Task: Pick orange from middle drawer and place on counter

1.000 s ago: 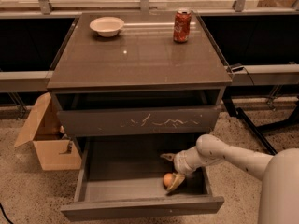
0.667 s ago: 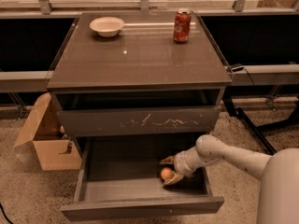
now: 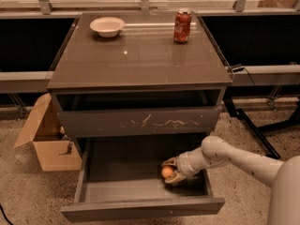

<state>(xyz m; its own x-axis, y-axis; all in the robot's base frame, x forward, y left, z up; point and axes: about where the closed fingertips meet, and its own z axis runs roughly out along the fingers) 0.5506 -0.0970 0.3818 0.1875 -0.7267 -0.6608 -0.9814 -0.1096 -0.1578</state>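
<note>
Off to my left a cardboard box (image 3: 47, 139) is sitting open on the floor beside the cabinet, clear of the path I am going to need. Up on the table (image 3: 140, 60), the white bowl (image 3: 107, 26) is taking the far left corner, which is leaving the broad middle and near edge bare for a landing.

Below, the middle drawer (image 3: 117, 186) is standing pulled well out, and its left half is lying open, so I am judging there is room to swing that way if needed. The orange (image 3: 167, 172) is lying low in the right part of that drawer, and I am reaching my gripper (image 3: 171, 172) in from the right to get at it. My jaws are pinching the orange, one above it and one below, as far as I am able to judge.

The scratched drawer front (image 3: 140, 122) is hanging right over the fruit, so I am expecting to draw outward toward the front panel before rising. The red can (image 3: 182, 26) is standing at the far right of the table, well apart from the bowl. My arm (image 3: 234, 156) is crossing the drawer's right wall.
</note>
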